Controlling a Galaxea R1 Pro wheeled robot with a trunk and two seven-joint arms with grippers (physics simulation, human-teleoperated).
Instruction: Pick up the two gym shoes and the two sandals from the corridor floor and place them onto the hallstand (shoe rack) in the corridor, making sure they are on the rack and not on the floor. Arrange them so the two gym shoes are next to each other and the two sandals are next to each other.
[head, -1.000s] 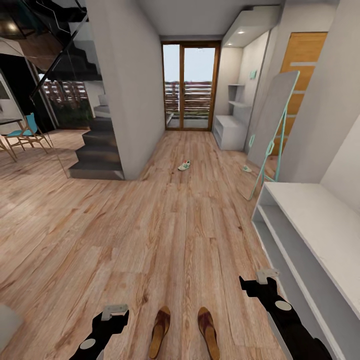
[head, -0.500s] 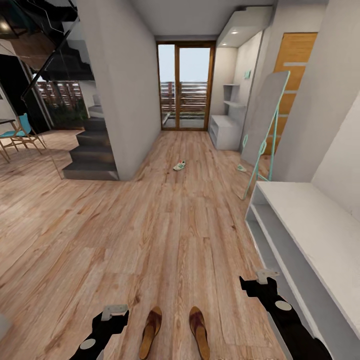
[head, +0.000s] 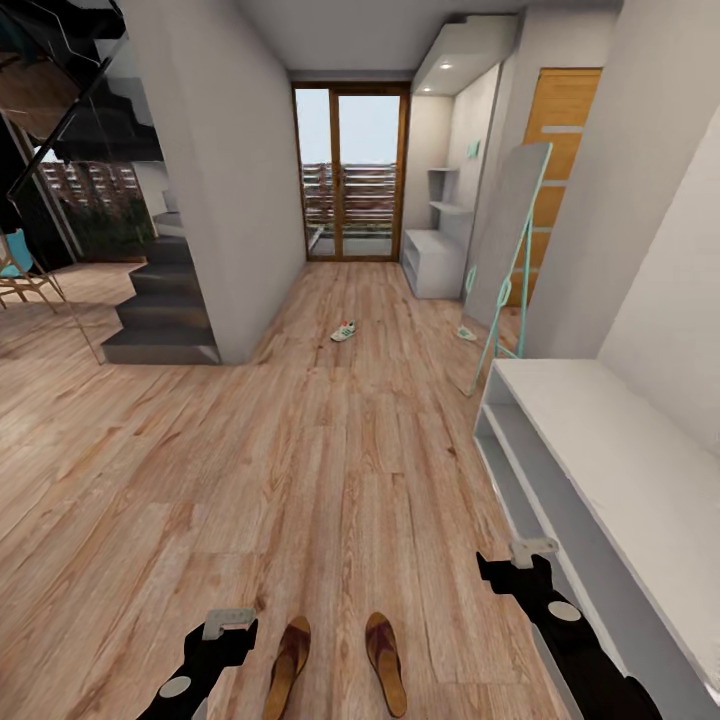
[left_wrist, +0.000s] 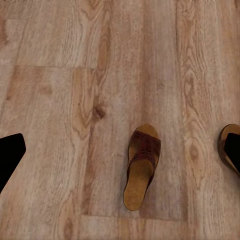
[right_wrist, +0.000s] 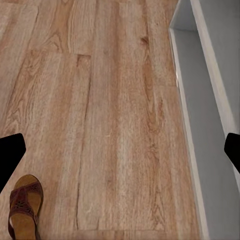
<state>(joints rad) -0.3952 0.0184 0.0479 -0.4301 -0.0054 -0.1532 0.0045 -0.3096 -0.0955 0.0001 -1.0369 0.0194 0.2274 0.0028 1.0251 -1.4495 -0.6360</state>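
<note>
two sandals (head: 335, 665) were seen on the floor (head: 330, 480) between both grippers from the head, one sneaker far ahead. one sandal (left_wrist: 140, 165) was centred at the left wrist: a straight descent is advised. both grippers were spread.

Corridor layout: sandals near, shoe far

Two sandals (head: 335, 650) lie side by side on the floor (head: 300, 470) at the near edge, between the left gripper (head: 228, 622) and right gripper (head: 532, 550). A low shelf unit (head: 590, 470) stands right. One gym shoe (head: 343, 331) lies far ahead, its reflection right of it in a leaning mirror (head: 505, 240); the hallstand (head: 435, 255) stands beyond.
</note>
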